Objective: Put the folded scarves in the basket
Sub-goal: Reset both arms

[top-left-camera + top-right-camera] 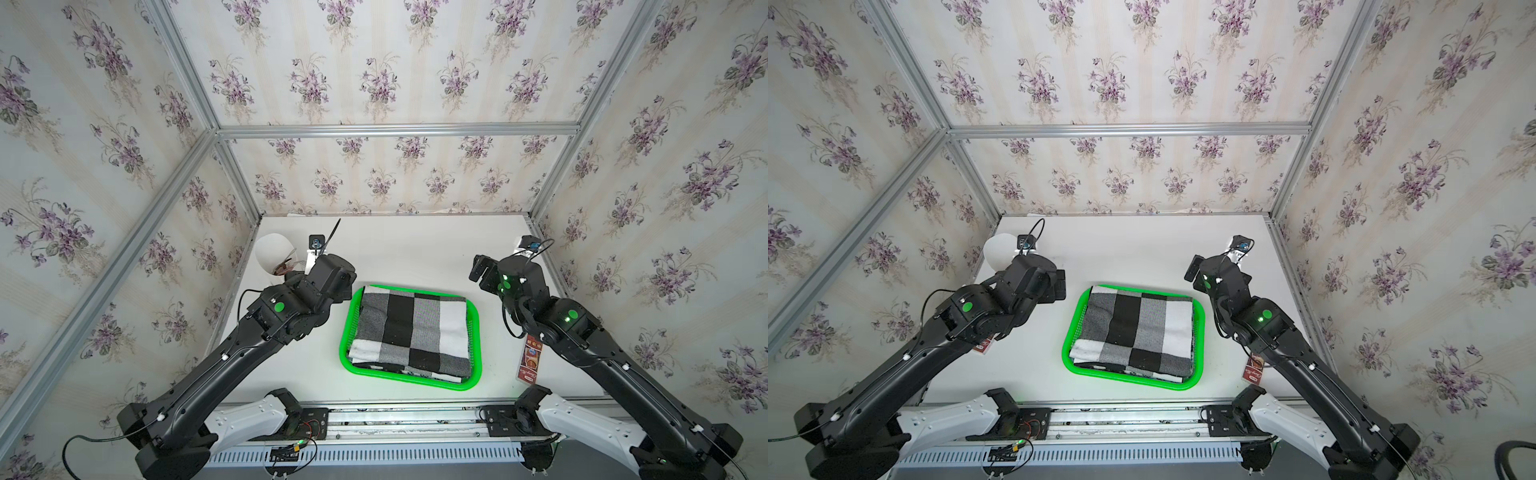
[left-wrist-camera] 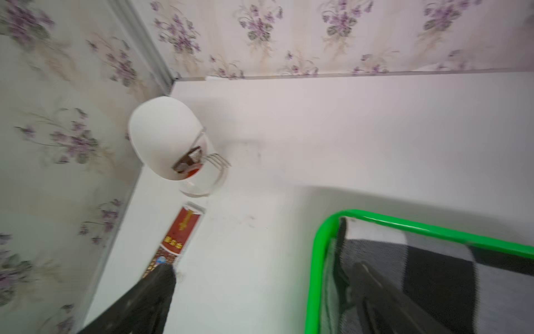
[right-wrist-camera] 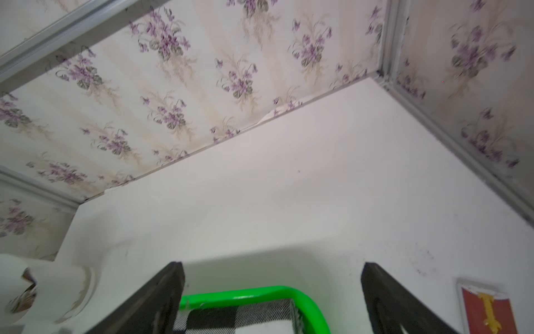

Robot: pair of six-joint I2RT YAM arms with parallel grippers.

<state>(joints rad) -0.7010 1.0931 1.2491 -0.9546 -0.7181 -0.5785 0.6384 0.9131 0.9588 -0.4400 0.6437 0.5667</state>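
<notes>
The folded scarf (image 1: 411,332), checked in black, white and grey, lies flat inside the green basket (image 1: 345,332) at the middle of the table, seen in both top views. My left gripper (image 2: 261,271) is open over the basket's far left corner. One finger hangs above the scarf (image 2: 433,274) and the other above bare table outside the rim (image 2: 315,274). My right gripper (image 3: 271,266) is open above the basket's far right corner (image 3: 248,293), with nothing between its fingers. Neither gripper touches the scarf.
A white cup (image 1: 270,253) lies on its side at the far left, against a clear glass (image 2: 202,182) with a fork (image 2: 216,159). A red packet (image 2: 180,234) lies by the left wall. Another red packet (image 1: 530,361) lies under the right arm.
</notes>
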